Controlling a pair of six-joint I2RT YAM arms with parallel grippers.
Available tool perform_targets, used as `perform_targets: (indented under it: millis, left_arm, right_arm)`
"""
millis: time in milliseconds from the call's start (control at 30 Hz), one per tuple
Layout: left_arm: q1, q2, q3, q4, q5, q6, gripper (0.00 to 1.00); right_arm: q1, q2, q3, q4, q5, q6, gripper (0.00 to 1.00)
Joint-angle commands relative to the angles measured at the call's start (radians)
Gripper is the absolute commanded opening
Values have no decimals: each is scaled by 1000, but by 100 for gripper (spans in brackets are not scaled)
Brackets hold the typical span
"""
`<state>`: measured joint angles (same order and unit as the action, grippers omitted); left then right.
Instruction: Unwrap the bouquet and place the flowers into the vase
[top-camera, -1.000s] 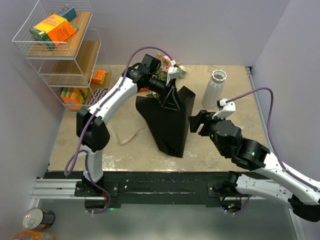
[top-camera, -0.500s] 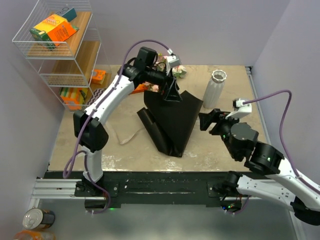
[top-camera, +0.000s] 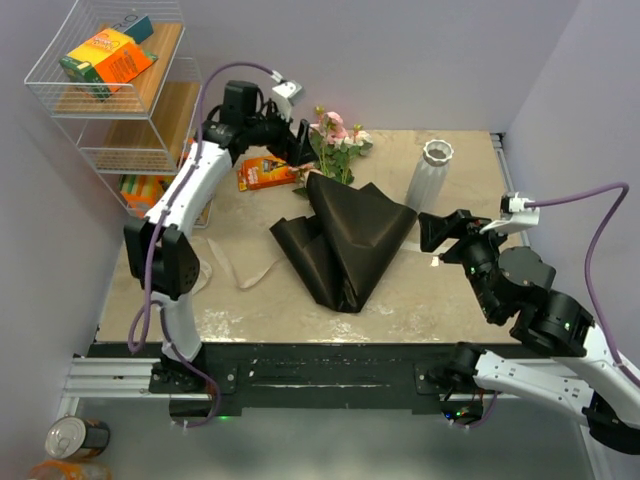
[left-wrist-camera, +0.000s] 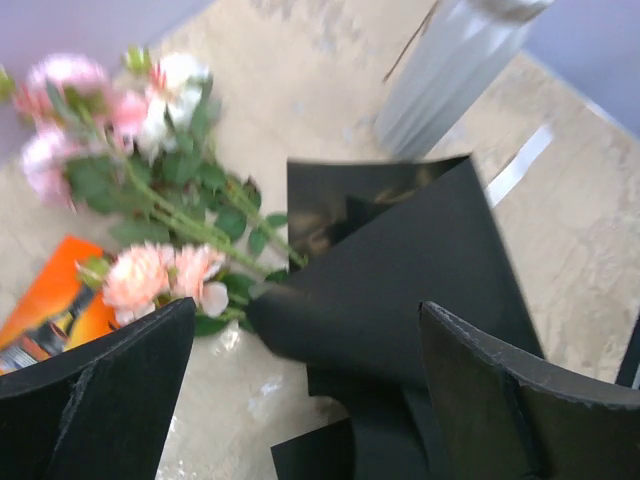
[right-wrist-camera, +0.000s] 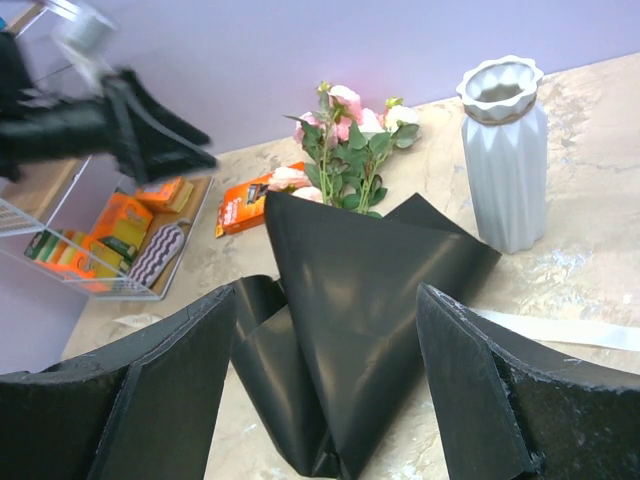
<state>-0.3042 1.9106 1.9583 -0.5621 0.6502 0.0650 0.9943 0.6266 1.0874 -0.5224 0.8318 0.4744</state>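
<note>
The black wrapping paper (top-camera: 345, 240) lies loosely unfolded on the table, also in the left wrist view (left-wrist-camera: 400, 310) and the right wrist view (right-wrist-camera: 360, 300). Pink and white flowers (top-camera: 338, 140) lie at its far end, stems tucked under the paper's edge (left-wrist-camera: 150, 200) (right-wrist-camera: 350, 140). The white ribbed vase (top-camera: 430, 178) stands upright right of the paper (right-wrist-camera: 505, 150) (left-wrist-camera: 450, 70). My left gripper (top-camera: 300, 158) hovers open above and left of the flowers, holding nothing (left-wrist-camera: 305, 390). My right gripper (top-camera: 437, 232) is open near the paper's right corner, empty (right-wrist-camera: 325, 380).
An orange packet (top-camera: 268, 175) lies left of the flowers. A beige ribbon (top-camera: 250, 270) lies on the table left of the paper, and a white strip (right-wrist-camera: 570, 330) by the vase. A wire shelf rack (top-camera: 120, 90) with boxes stands at the far left.
My left gripper let go of the paper and drew back to the left. The paper dropped from upright to lying spread out. My right gripper pulled back to the right.
</note>
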Motion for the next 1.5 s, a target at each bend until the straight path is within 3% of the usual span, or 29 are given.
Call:
perform_targets:
  millis: [0, 133, 233, 467, 633, 833, 1000, 1100, 1233, 1367, 1467]
  left_arm:
    - [-4, 91, -49, 17, -104, 10, 96]
    - [-4, 202, 53, -62, -205, -10, 93]
    - [-7, 211, 7, -19, -244, -13, 91]
    - [-194, 212, -58, 8, -524, 150, 91]
    - [-266, 217, -64, 11, -509, 186, 91]
    - [-308, 191, -107, 1, -394, 220, 91]
    - [-302, 94, -157, -54, -77, 312, 92]
    - [-283, 47, -196, -68, -93, 320, 92]
    - [-196, 88, -182, -137, -28, 314, 86]
    - [-162, 154, -139, -238, 138, 343, 82]
    - [-151, 211, -87, -321, 192, 354, 72]
  right_arm:
    - [3, -2, -3, 13, 7, 1, 76]
    - [3, 1, -7, 15, 0, 7, 76]
    - [3, 1, -12, 16, -3, 6, 76]
    - [1, 18, -14, 38, -11, -2, 76]
    - [1, 18, -12, 38, -17, 0, 76]
    - [1, 15, -3, 27, -10, -3, 77]
    - [1, 12, -6, 24, -7, -2, 76]
    - [1, 5, -12, 22, -8, 1, 77]
    - [1, -4, -32, 28, -11, 6, 77]
    - [3, -1, -37, 38, -16, 9, 77]
    - [1, -1, -35, 38, -17, 10, 77]
